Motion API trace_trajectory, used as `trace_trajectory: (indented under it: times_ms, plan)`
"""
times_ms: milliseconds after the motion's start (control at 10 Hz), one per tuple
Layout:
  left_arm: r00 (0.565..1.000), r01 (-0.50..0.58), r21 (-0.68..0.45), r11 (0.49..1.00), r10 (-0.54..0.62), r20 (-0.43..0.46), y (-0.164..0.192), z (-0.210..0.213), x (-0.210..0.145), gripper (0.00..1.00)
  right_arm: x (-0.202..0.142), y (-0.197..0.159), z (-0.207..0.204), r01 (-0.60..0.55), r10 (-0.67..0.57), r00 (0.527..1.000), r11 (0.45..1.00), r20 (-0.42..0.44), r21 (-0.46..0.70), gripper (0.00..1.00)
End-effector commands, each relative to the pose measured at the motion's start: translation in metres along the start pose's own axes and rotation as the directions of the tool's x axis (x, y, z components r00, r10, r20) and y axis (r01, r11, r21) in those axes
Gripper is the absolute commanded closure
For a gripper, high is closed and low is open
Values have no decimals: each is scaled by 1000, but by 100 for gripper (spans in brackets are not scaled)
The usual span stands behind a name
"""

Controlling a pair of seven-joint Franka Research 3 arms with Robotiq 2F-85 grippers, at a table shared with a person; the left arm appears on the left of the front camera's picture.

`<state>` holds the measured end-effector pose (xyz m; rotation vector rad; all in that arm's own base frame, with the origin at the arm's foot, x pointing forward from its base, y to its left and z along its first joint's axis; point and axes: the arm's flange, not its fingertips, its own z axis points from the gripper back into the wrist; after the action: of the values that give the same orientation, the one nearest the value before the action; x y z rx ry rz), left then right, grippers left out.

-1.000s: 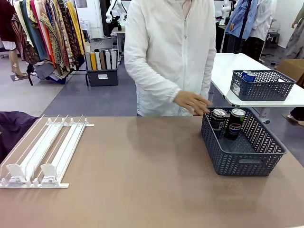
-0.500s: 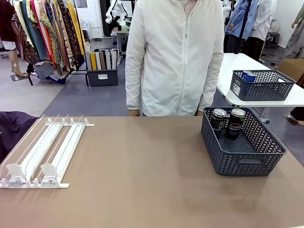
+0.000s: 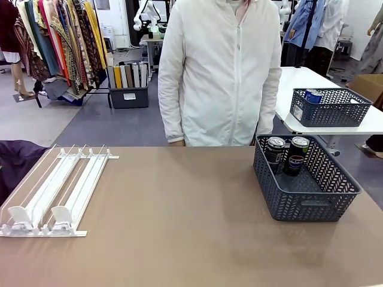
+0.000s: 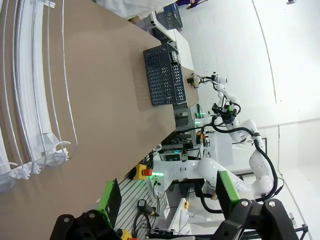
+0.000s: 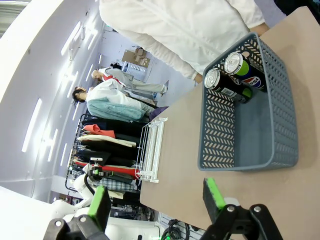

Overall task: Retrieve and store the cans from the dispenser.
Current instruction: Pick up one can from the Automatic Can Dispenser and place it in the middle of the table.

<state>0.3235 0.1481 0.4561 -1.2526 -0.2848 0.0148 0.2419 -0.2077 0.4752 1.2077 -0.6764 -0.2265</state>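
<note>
1. The left gripper (image 4: 167,197), at the frame's bottom, gapes wide, holding nothing.
2. The right gripper (image 5: 155,197) likewise stands spread and empty.
3. Two Pepsi cans (image 3: 286,153) stand in the grey basket (image 3: 311,200), right of frame.
4. The dispenser (image 3: 54,191) sits at lower left.

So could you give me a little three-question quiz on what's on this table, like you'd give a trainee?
1. True or false: the white dispenser has cans lying in its lanes.
2. How many black Pepsi cans stand in the grey basket on the table?
3. Which is right? A: the left hand grips a can. B: both hands, left and right hand, are open and hold nothing. C: the person holds a can.

Key: 1 false; 2 two; 3 B.
</note>
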Motion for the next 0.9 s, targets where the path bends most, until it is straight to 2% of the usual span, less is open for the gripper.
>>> trace_trajectory:
  times_ms: [0, 800]
  plan:
    - [1000, -16, -21, 1000, 16, 15, -4, -3, -2, 0, 2, 1, -3, -25, 24, 999, 999, 23, 26, 0]
    - [1000, -16, -21, 1000, 16, 15, -4, -3, -2, 0, 2, 1, -3, -25, 24, 999, 999, 23, 26, 0]
